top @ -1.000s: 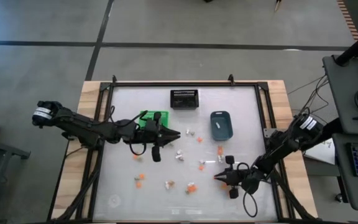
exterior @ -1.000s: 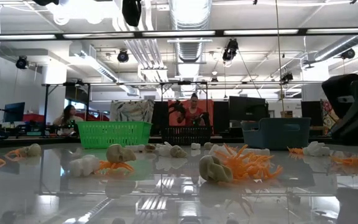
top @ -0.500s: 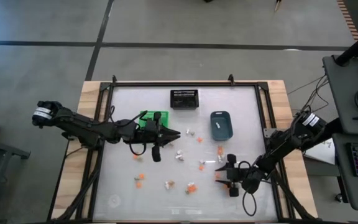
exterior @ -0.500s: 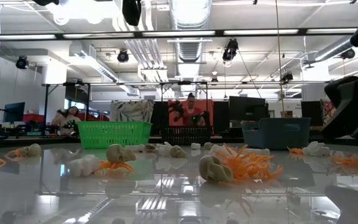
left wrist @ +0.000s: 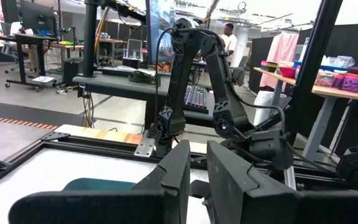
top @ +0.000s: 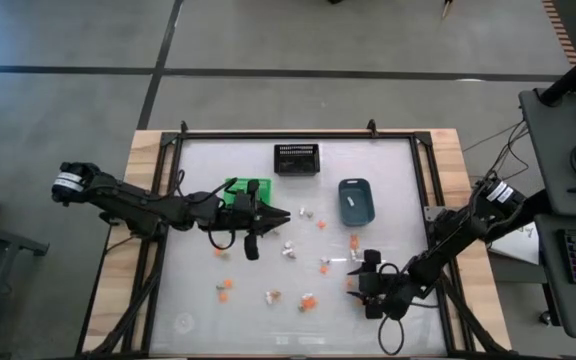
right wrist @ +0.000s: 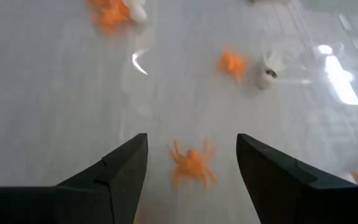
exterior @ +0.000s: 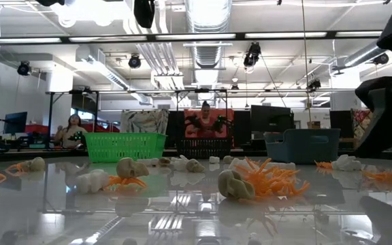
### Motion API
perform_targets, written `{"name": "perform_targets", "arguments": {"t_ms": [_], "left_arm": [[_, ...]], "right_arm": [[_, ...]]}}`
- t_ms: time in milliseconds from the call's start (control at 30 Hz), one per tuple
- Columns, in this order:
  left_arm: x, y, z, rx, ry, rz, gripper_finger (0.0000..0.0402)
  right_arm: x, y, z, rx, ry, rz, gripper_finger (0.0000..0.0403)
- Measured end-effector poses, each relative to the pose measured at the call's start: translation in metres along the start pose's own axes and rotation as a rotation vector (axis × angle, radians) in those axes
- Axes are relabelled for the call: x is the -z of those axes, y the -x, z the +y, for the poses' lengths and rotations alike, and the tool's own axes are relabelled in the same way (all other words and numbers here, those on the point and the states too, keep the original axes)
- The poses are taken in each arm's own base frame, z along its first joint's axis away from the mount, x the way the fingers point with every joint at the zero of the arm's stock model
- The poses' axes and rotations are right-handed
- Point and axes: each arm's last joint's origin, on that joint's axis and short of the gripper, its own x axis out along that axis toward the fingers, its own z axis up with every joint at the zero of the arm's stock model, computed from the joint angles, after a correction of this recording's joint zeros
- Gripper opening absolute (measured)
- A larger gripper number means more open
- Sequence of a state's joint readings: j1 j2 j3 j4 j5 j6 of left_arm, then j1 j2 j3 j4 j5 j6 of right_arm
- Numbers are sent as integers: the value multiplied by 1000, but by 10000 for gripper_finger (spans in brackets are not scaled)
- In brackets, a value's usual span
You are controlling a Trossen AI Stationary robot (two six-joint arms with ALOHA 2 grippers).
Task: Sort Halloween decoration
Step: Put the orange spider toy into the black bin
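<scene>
From above I read no writing. Three bins stand on the table (top: 198, 170): green bin (top: 240, 189), black bin (top: 296, 158), blue bin (top: 355, 200). About a dozen tiny orange and white trinkets (top: 288, 250) lie scattered nearer me than the blue bin.

Level view: tan skulls, orange spiders.

Left wrist: my left gripper (left wrist: 194, 177) is nearly closed, empty.

Right wrist: my right gripper (right wrist: 191, 168) is spread wide over an orange spider (right wrist: 190, 163).

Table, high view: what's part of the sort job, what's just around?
Job:
- tiny orange, white and tan trinkets scattered on the table
- open right gripper over an orange spider trinket

Around:
- green basket
- black mesh basket
- blue-grey bin
- left gripper, waiting
</scene>
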State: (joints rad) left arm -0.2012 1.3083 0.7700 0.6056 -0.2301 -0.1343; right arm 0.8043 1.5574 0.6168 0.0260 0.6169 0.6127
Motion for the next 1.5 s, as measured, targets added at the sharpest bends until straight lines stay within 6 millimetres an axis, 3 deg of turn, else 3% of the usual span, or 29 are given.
{"name": "perform_targets", "arguments": {"t_ms": [567, 1067, 1500], "left_arm": [[8, -4, 0, -3, -12, 26, 38], [8, -4, 0, -3, -27, 25, 38], [8, -4, 0, -3, -28, 25, 38]], "right_arm": [[-12, -12, -14, -72, -164, 157, 201], [-12, -13, -14, -71, -147, 157, 109], [-12, -13, -14, -73, -139, 156, 62]]}}
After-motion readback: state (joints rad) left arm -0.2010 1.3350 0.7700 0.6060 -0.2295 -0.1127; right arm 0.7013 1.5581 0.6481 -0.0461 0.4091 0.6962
